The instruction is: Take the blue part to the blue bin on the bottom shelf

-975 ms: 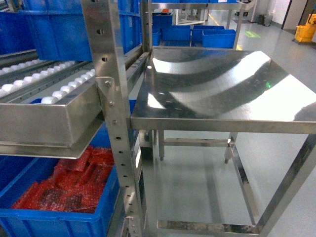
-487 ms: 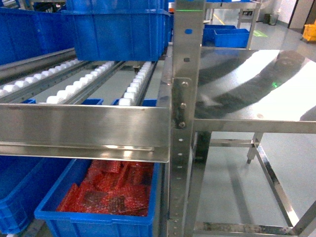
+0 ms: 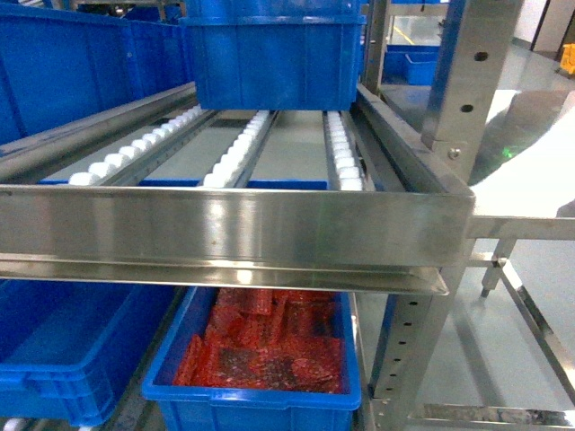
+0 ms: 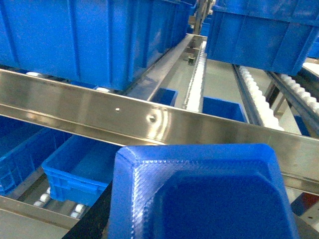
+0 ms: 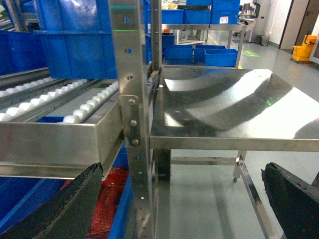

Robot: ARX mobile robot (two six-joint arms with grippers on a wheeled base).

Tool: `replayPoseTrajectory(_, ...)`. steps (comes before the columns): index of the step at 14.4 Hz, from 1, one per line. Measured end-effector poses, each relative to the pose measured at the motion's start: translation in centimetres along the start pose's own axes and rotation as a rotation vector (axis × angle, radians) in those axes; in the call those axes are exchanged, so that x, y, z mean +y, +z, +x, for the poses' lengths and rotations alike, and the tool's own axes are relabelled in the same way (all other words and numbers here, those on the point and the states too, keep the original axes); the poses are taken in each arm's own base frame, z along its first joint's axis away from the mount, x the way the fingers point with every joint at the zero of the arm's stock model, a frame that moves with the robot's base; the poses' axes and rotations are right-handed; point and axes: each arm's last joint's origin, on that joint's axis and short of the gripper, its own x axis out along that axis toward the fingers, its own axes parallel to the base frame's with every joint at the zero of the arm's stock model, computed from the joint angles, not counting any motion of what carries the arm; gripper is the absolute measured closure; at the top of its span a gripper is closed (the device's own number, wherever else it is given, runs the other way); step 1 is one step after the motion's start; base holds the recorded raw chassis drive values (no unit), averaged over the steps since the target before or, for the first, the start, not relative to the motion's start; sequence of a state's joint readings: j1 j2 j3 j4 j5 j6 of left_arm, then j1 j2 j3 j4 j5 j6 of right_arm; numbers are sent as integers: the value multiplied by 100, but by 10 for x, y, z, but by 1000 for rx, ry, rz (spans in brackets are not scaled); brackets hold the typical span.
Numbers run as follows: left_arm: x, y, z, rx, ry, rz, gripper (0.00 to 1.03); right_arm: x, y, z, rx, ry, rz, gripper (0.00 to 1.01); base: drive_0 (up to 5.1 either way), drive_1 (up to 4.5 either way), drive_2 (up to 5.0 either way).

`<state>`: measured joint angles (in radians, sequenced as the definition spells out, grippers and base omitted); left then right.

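**At the roller rack: part held by left claw, right claw empty**

Head view: below the rack's front rail (image 3: 234, 235), the bin (image 3: 72, 355) sits just left of a crate of red bags (image 3: 260, 359). Neither claw shows.

Left wrist: the part (image 4: 199, 189) fills the foreground, gripped in the left claw (image 4: 197, 226), one dark finger (image 4: 92, 221) at its edge. It hangs in front of the rail, above the bin (image 4: 75, 172) on the bottom shelf (image 4: 30, 206).

Right wrist: the right claw (image 5: 174, 209) is spread wide and holds nothing, facing a steel table (image 5: 224, 104).
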<state>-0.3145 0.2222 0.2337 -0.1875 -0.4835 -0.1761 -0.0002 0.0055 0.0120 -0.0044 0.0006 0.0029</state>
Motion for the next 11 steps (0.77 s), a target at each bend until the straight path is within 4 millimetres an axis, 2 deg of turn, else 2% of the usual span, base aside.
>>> replayPoseTrajectory(11, 0, 0, 0, -1, -2, -1, 60, 0, 0, 0, 1, 0, 0, 3, -499, 246, 246)
